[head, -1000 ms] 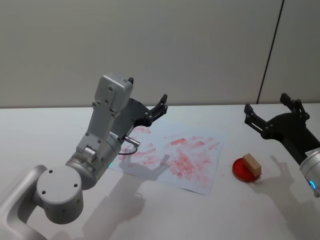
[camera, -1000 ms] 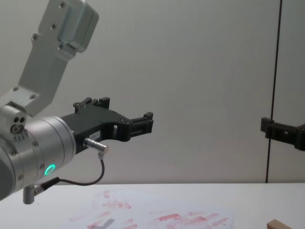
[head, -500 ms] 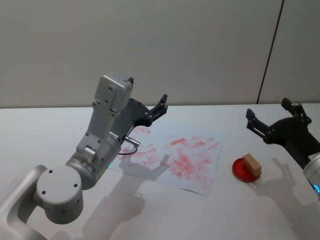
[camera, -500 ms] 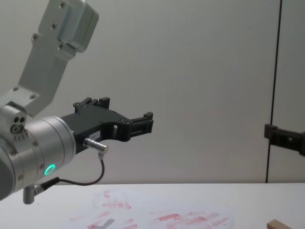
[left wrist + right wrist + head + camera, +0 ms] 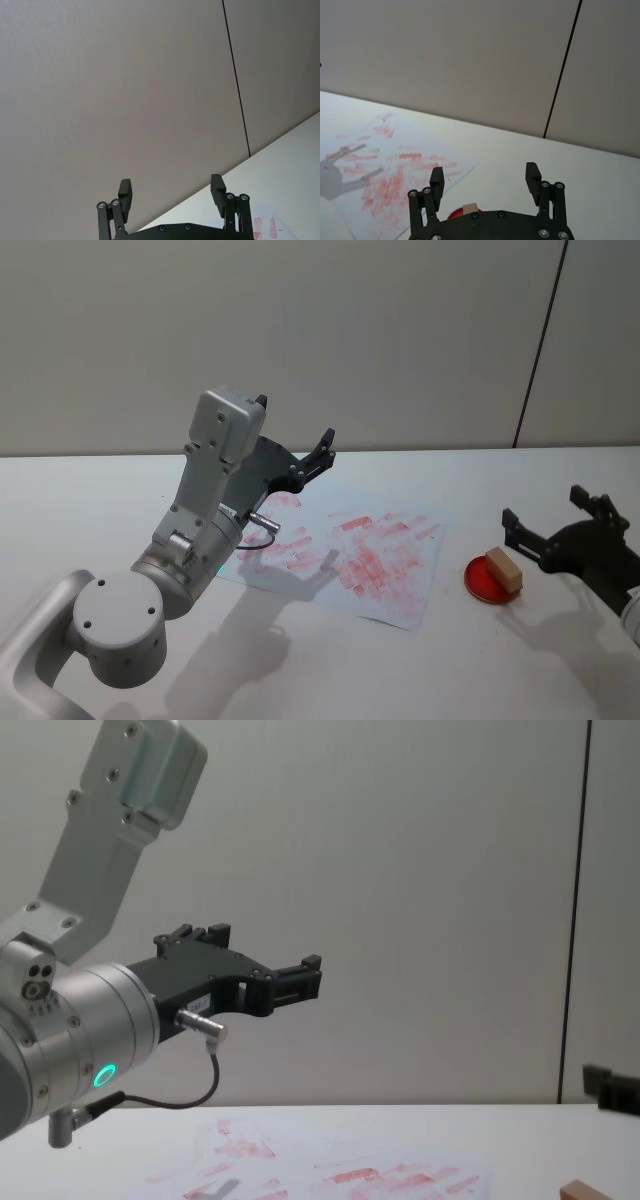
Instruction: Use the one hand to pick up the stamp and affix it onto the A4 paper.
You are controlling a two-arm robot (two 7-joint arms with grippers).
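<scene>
Head view: black two-fingered right gripper (image 5: pixel 543 506) hovered, fingers spread, beside the tan wooden stamp (image 5: pixel 504 568) on a round red ink pad (image 5: pixel 480 583) near the red-smudged white A4 paper (image 5: pixel 400 597); an off-centre close could topple it. Left gripper (image 5: pixel 295 422) idled spread above the paper.

Red dish (image 5: pixel 479 583) on white table (image 5: pixel 500 670)

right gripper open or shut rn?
Open: right gripper jaws stand wide apart, empty; the stamp lies untouched on the red pad.
</scene>
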